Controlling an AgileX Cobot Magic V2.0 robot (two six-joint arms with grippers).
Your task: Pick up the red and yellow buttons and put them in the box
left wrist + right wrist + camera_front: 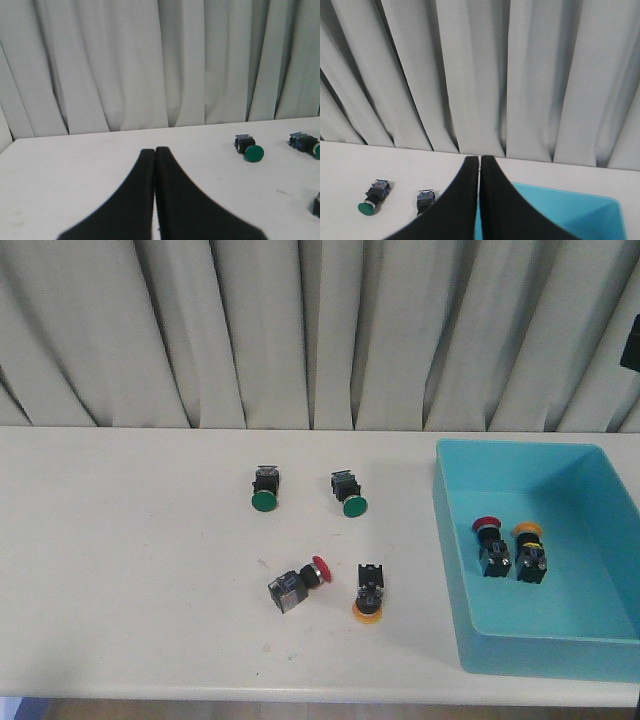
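Behind, grey pleated curtain (320,330) backs the white table (130,570).

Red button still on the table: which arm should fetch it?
Probably the right. The red button lies near table centre, but the box sits on the right, so its carry is shorter. Both the left gripper and right gripper are shut and empty.

Light: soft, even, bright — faint shadows under the buttons (300,587).
Focus: front view slightly soft; wrist views blur the dark fingers (145,200) up close.
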